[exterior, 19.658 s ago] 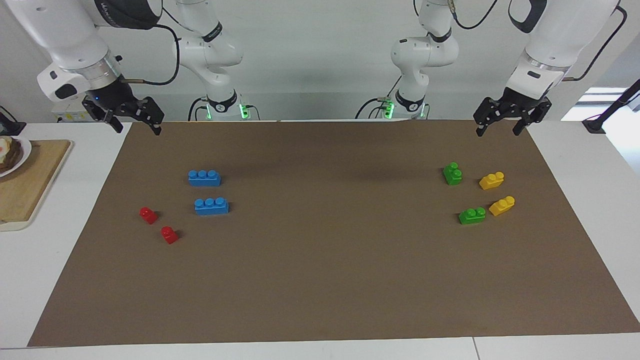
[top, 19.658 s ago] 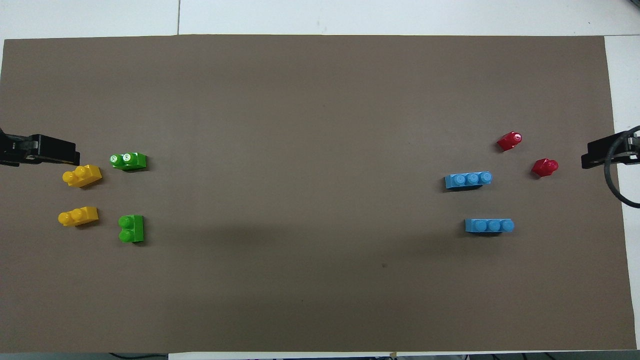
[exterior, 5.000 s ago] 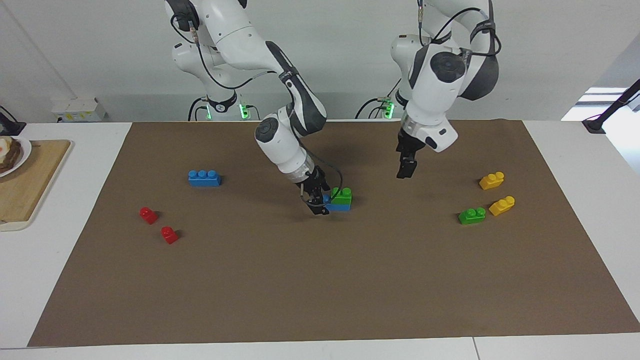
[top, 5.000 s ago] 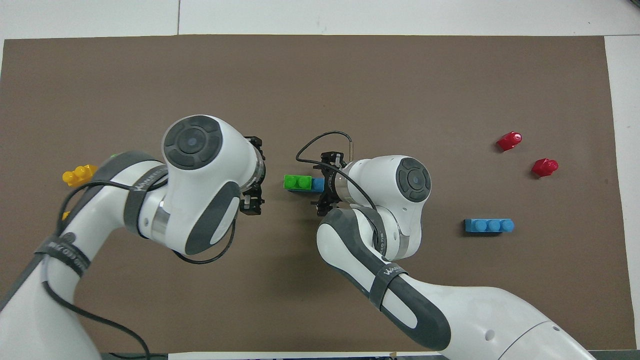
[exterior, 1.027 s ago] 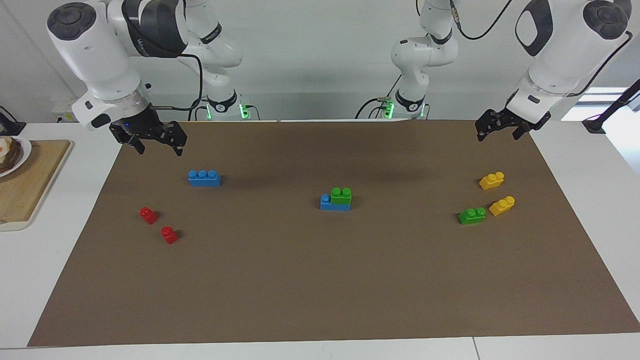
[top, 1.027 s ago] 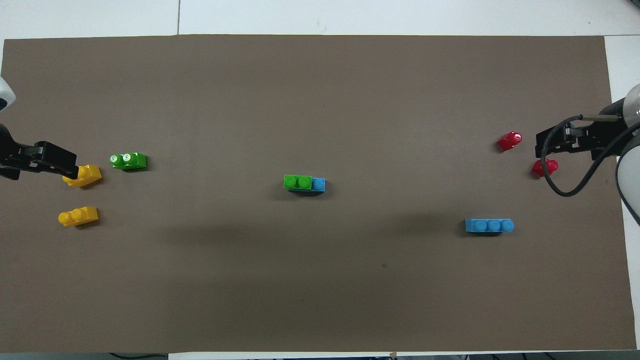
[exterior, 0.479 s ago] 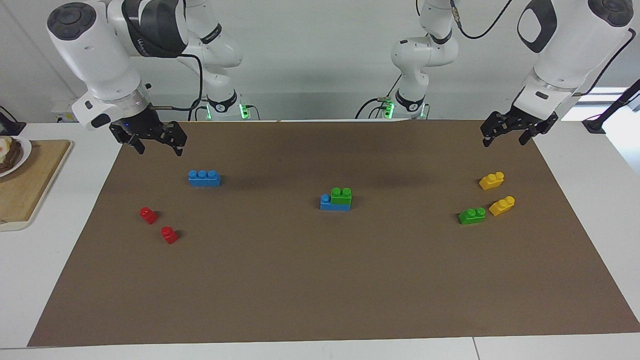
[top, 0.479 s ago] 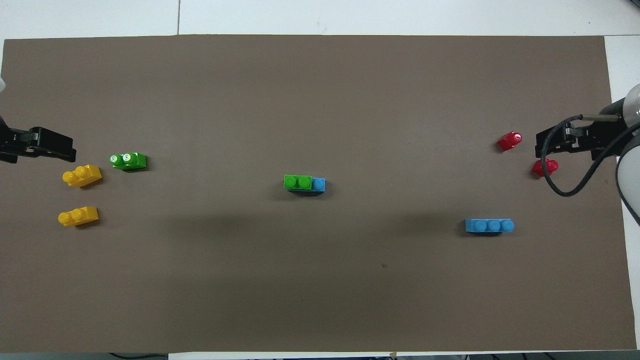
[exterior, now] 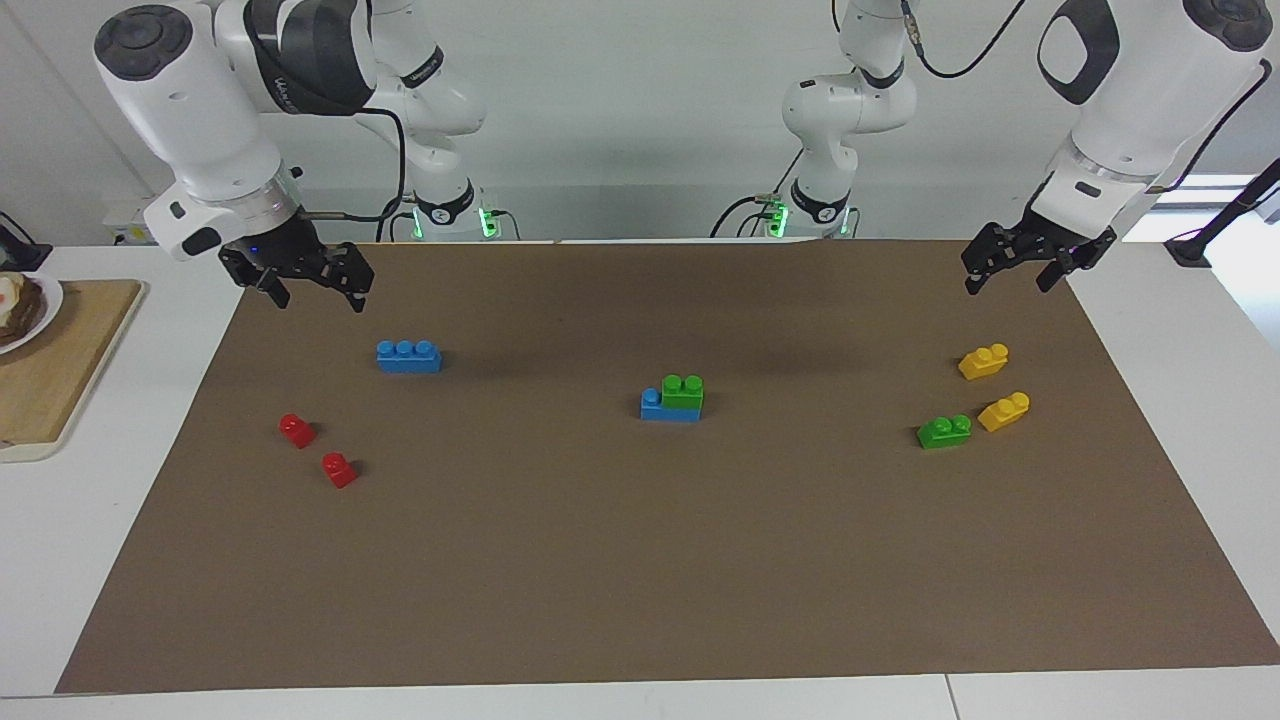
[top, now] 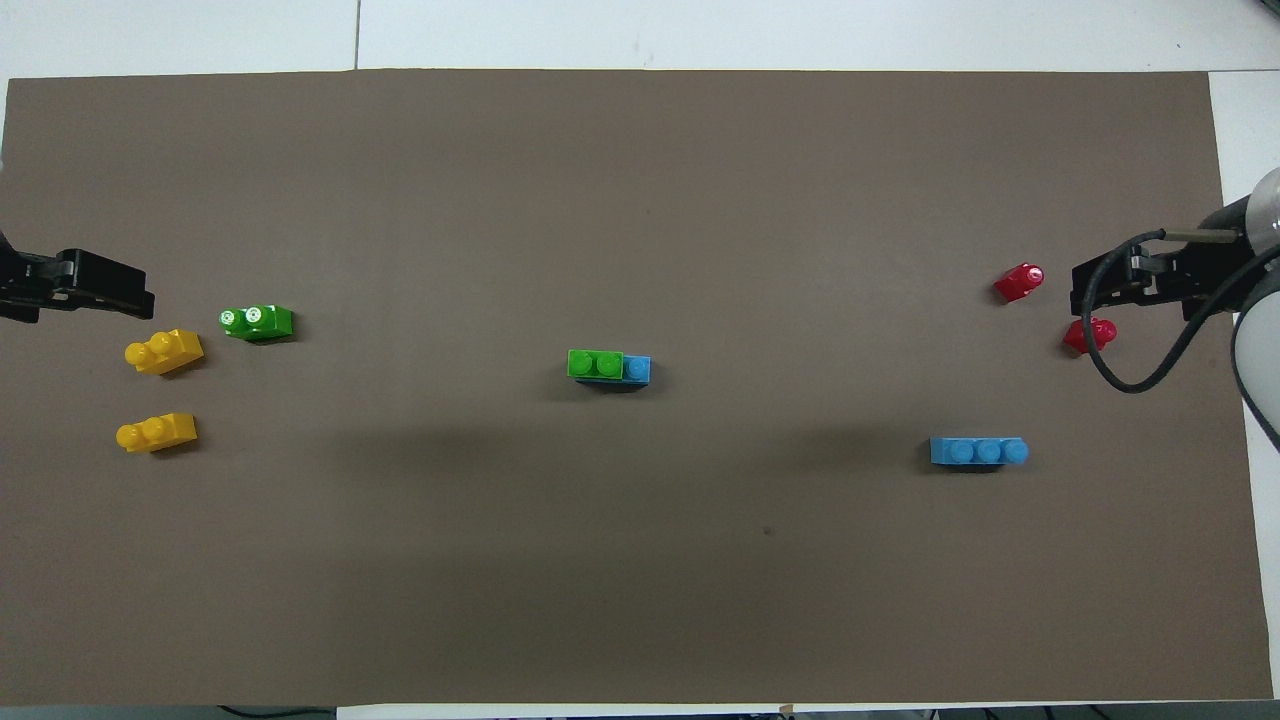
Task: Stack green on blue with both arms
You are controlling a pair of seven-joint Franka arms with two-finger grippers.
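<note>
A green brick (exterior: 682, 391) sits pressed on a blue brick (exterior: 655, 405) in the middle of the mat, covering two of its studs; the stack also shows in the overhead view, green (top: 595, 363) on blue (top: 637, 369). A second green brick (exterior: 944, 431) lies toward the left arm's end. A second blue brick (exterior: 408, 356) lies toward the right arm's end. My left gripper (exterior: 1007, 283) is open and empty, raised over the mat's corner near the yellow bricks. My right gripper (exterior: 318, 295) is open and empty, raised over the mat's edge beside the two red bricks.
Two yellow bricks (exterior: 983, 361) (exterior: 1004, 411) lie beside the second green brick. Two red bricks (exterior: 297, 430) (exterior: 339, 469) lie farther from the robots than the lone blue brick. A wooden board (exterior: 60, 360) with a plate stands off the mat at the right arm's end.
My left gripper has shifted a little and come slightly lower over the mat's corner. My right gripper has shifted a little and come lower. A green brick and a blue brick have moved to form the stack in the middle.
</note>
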